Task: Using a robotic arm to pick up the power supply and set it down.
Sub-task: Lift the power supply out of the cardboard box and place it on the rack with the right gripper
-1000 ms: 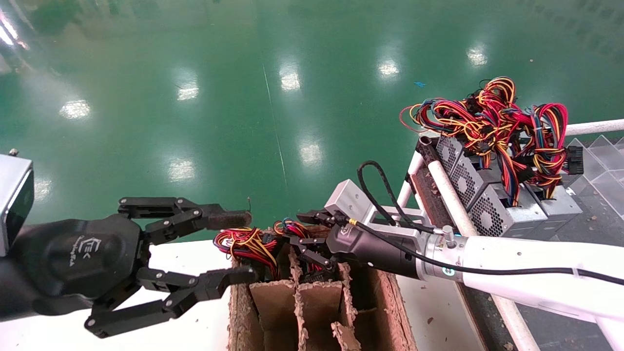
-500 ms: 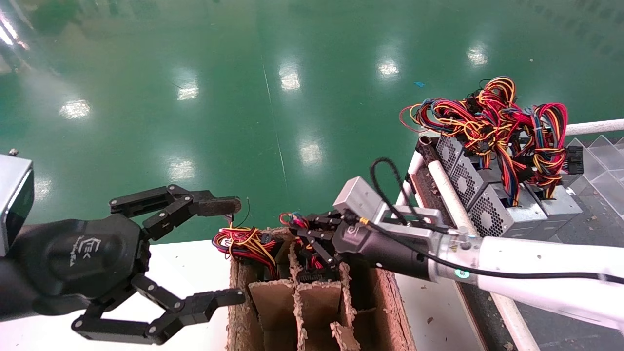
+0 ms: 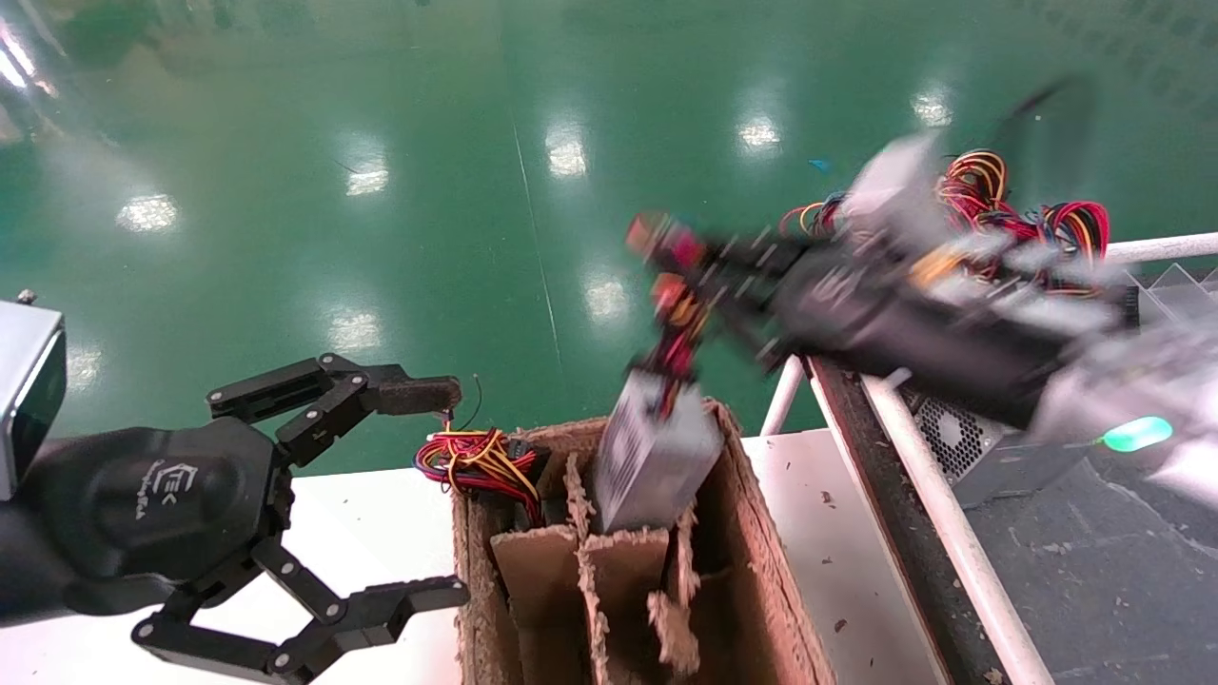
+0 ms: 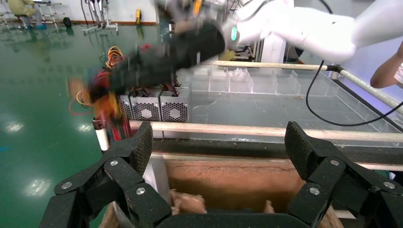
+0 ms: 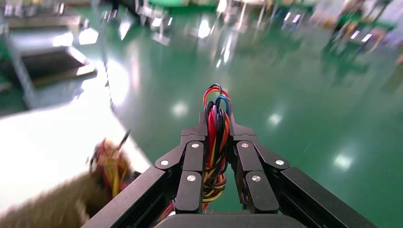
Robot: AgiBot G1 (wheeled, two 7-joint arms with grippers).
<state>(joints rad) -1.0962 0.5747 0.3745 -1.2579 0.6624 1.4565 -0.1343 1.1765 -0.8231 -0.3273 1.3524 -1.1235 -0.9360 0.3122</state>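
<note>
The power supply (image 3: 655,457), a silver-grey perforated box, hangs tilted over the cardboard box (image 3: 761,571), its lower end still between the dividers. Its wire bundle (image 3: 677,323) runs up into my right gripper (image 3: 680,262), the robotic arm at work, which is motion-blurred above the box. In the right wrist view that gripper (image 5: 217,128) is shut on the red, yellow and black wires (image 5: 216,147). My left gripper (image 3: 433,495) hovers open beside the box's left side, holding nothing; in the left wrist view it (image 4: 218,147) frames the box wall.
Another bundle of wires (image 3: 476,461) sticks out of the box's left slot. Several more grey supplies (image 3: 971,438) with tangled wires (image 3: 1056,219) sit on the rack at right behind a white rail (image 3: 942,533). The green floor lies beyond.
My right gripper has swung fast up and to the right, drawing the power supply up out of its slot by the wires. The left gripper's jaws spread much wider.
</note>
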